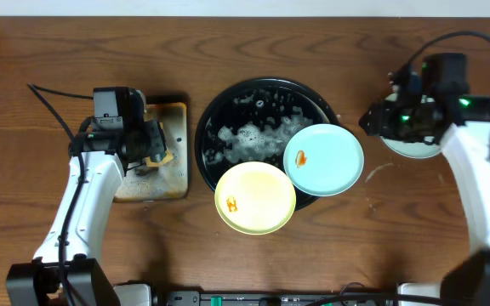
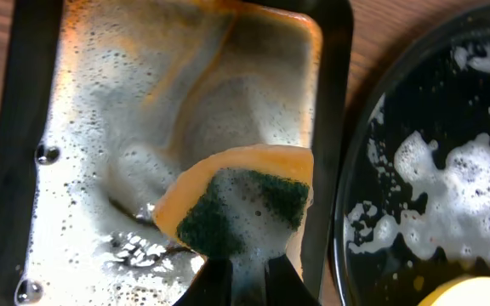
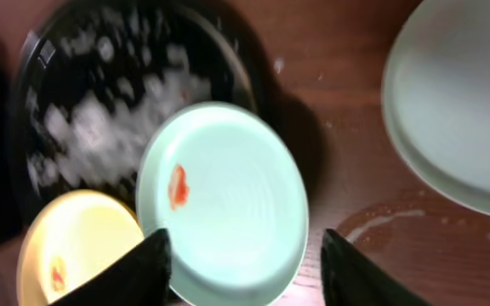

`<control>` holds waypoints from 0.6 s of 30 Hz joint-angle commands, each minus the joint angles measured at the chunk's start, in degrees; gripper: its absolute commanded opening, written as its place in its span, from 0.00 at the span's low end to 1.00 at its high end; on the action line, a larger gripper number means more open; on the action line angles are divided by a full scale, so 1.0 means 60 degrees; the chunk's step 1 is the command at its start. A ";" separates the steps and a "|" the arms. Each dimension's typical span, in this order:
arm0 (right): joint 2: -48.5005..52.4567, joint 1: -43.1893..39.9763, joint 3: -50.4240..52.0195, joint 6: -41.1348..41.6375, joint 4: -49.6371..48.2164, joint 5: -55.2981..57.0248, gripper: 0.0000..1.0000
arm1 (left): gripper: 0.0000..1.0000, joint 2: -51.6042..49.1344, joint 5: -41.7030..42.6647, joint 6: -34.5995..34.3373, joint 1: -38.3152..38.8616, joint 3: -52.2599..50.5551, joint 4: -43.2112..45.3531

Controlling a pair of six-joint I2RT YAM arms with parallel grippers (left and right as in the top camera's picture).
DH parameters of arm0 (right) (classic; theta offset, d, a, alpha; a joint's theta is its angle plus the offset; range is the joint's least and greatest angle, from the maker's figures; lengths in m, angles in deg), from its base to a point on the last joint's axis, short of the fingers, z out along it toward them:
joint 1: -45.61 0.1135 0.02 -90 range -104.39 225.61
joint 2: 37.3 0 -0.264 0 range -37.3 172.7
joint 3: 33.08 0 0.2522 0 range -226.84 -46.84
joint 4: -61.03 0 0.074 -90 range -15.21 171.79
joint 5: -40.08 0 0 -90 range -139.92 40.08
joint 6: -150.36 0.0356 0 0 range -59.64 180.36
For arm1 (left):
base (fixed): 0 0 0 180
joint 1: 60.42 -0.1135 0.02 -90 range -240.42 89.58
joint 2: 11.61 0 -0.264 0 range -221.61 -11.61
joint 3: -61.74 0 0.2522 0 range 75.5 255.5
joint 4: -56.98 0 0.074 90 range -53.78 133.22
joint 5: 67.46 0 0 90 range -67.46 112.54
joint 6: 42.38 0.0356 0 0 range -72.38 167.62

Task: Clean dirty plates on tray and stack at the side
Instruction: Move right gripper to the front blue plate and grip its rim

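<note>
The black tray point(image 1: 228, 106) holds suds. A mint-blue plate point(image 1: 323, 159) with an orange smear leans on its right rim. A yellow plate point(image 1: 255, 197) with a smear leans on its front rim. Another mint-blue plate point(image 1: 411, 146) lies on the table under my right arm; no smear shows on it point(image 3: 458, 102). My left gripper point(image 2: 241, 285) is shut on a soapy yellow-green sponge point(image 2: 236, 200) above the small metal tray point(image 2: 100, 127). My right gripper point(image 3: 245, 272) is open and empty, above the smeared mint plate point(image 3: 224, 200), right of the tray point(image 3: 100, 93).
The small rusty metal tray point(image 1: 177, 174), wet with a few bubbles, stands left of the black tray. A wet streak point(image 3: 381, 225) lies on the wood between the two mint plates. The table's back edge runs close behind the black tray.
</note>
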 commanded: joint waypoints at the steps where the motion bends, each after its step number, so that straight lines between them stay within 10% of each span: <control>1: 0.0732 0.0426 0.0004 -0.0080 0.0197 0.0025 0.52 | 0.08 0.0007 0.0437 0.0295 0.0022 0.0131 -0.0025; 8: 0.1541 0.0867 0.0004 0.0769 0.0634 0.1213 0.56 | 0.07 0.0011 0.0477 0.0404 0.0022 0.0127 -0.0120; 18: 0.2157 0.0954 0.0022 0.1428 0.1632 0.2080 0.32 | 0.08 0.0011 0.0477 0.0404 0.0022 0.0131 -0.0117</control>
